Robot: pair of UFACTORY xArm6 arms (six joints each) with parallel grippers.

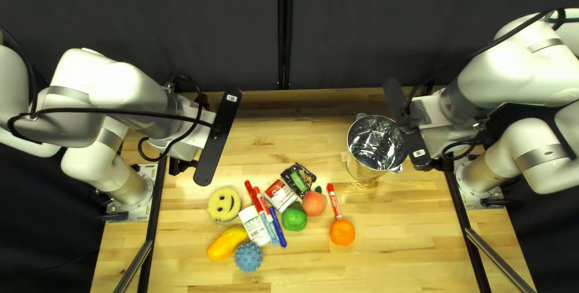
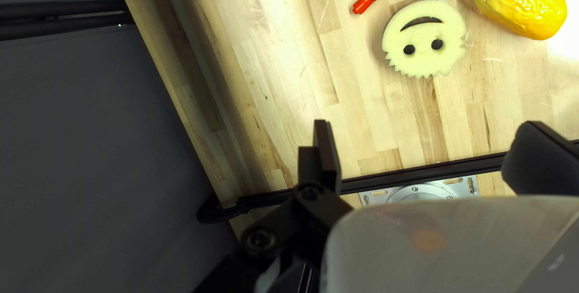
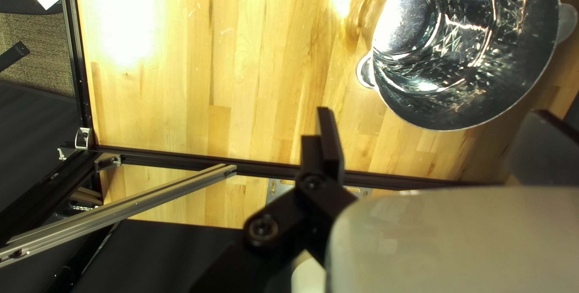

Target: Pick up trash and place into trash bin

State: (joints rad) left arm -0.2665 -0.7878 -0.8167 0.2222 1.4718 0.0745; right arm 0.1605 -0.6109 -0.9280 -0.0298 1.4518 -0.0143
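Two open claws, neither holding anything, so I'd call this the stage before the first pick. Clock is laid on the top left view, 12 at the curtain.

Left gripper (image 2: 427,124) has its fingers spread, with the smiley sponge (image 1: 224,204) at its 6 o'clock. At the sponge's 4 o'clock is the white carton (image 1: 254,225); at its 3 o'clock, the red-and-white packet (image 1: 281,195). Likeliest trash to me: the black wrapper (image 1: 298,179), lying at 12 o'clock from the green ball (image 1: 294,217), nearly touching that packet. Next move should be right gripper over the wrapper, lined up to pinch it without dragging neighbors.

The metal bin (image 1: 364,170) is at the wrapper's 2 o'clock. Right gripper (image 3: 433,112) is apart too, just beside the bin.

Right wrist cam sees down to the bin's floor, no trash I can spot; top left mostly shows wall. Left wrist cam shows the sponge's toothed edge, which the top left doesn't really give you.
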